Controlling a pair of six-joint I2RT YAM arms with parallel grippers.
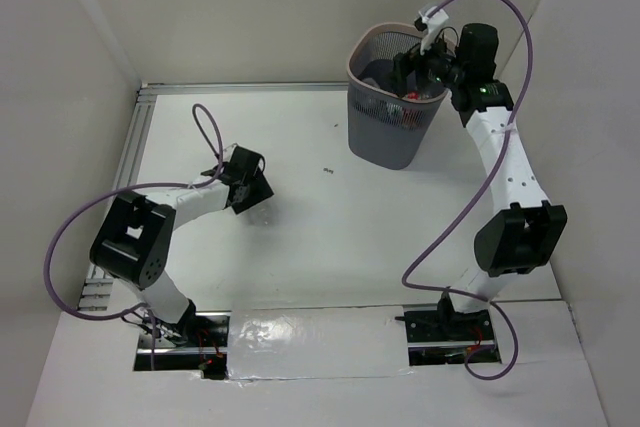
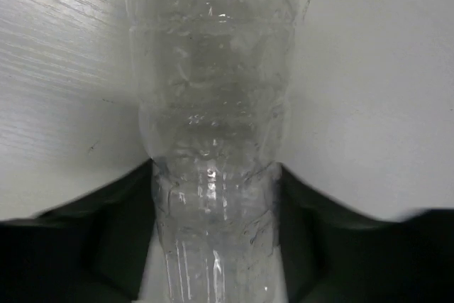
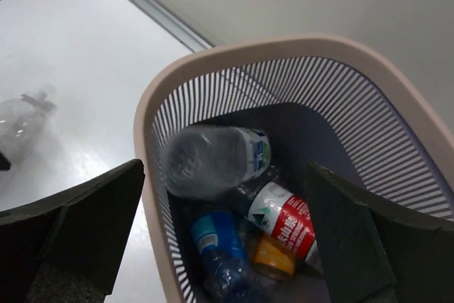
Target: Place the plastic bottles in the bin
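Observation:
My left gripper [image 1: 250,183] is low over the table on the left, shut on a clear unlabelled plastic bottle [image 2: 213,69]. The dark fingers [image 2: 117,235] press both sides of its ribbed body. My right gripper [image 1: 425,65] hangs over the bin [image 1: 385,137], open and empty, fingers wide apart [image 3: 225,168]. Inside the bin [image 3: 284,44] a green-white labelled bottle [image 3: 213,161] looks blurred, lying above a red-labelled bottle [image 3: 284,221], a blue-labelled bottle [image 3: 220,246] and a bottle with orange liquid [image 3: 273,257].
The mesh bin stands at the back of the white table, right of centre. White walls close in the sides and back. A metal rail [image 1: 250,88] runs along the far table edge. Purple cables loop off both arms.

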